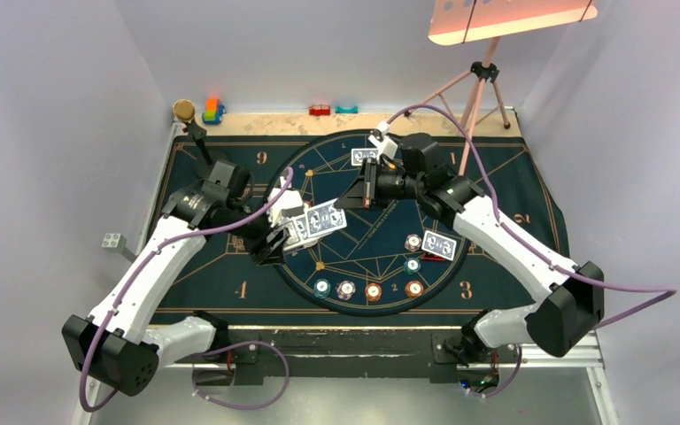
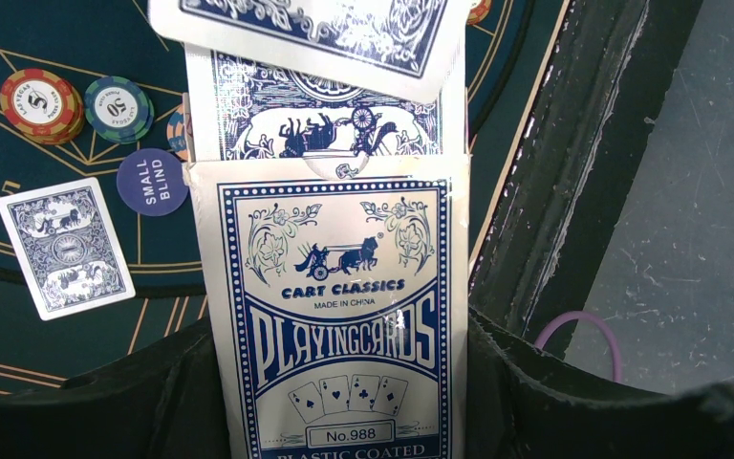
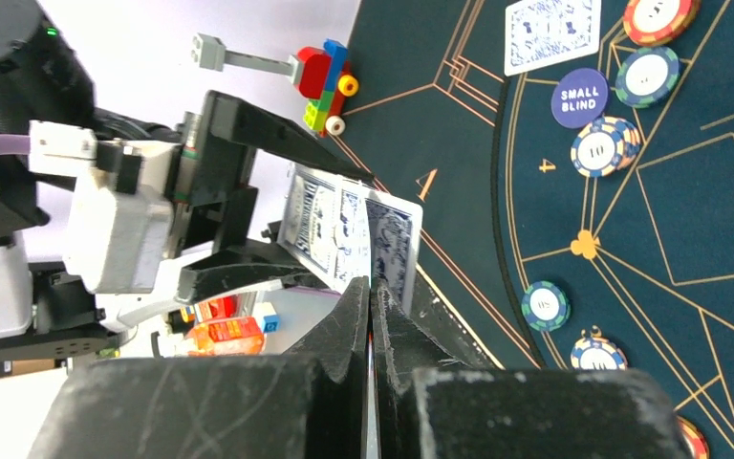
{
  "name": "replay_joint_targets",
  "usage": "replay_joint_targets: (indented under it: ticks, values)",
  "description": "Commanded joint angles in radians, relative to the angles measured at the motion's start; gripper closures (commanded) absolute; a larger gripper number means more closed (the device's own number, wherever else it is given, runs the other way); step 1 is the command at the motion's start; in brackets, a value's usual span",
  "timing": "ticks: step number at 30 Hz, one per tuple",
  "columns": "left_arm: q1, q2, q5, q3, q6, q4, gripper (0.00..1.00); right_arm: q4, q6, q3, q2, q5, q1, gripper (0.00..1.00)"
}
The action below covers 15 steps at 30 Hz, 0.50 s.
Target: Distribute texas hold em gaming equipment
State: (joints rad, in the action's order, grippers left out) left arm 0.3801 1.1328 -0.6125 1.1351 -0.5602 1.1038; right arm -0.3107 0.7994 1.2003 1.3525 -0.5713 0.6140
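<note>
the left gripper [image 2: 339, 363] clenches a card box [image 2: 334, 316], cards [image 2: 315, 115] poking from its open top, over the left of the dark mat [image 1: 496, 168]. the right gripper [image 3: 371, 296] is pinched shut on the outermost card [image 3: 394, 239]. chips [image 1: 373, 289] lie on the mat.

On the mat [image 2: 0, 320] a card [image 2: 65, 247] lies beside the disc [image 2: 152, 182], chips [image 2: 118, 108] near.

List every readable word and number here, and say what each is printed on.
"CART CLASSICS": card box
"MADE IN CHINA": same box
"PLAYINGCARDS": same box
"No.988": same box
"PLASTIC COATED": same box, at the picture's bottom edge
"SMALL BLIND": blue disc
"LAS VEGAS", "5": red chip
"50": green chip
"10": blue-white chip
"4", "3": table mat
Remaining chips: too small to read.
</note>
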Motion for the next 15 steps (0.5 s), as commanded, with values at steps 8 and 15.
replay_joint_targets:
  ticks: [8, 15]
  values:
    - [-0.004, -0.025, -0.023, -0.001, 0.0, -0.027, 0.89, 0.017, 0.008, 0.109, -0.033, -0.055, -0.035, 1.0]
    - [-0.004, -0.027, -0.023, -0.006, -0.002, -0.021, 0.89, 0.057, 0.0, 0.159, 0.002, -0.085, -0.15, 1.0]
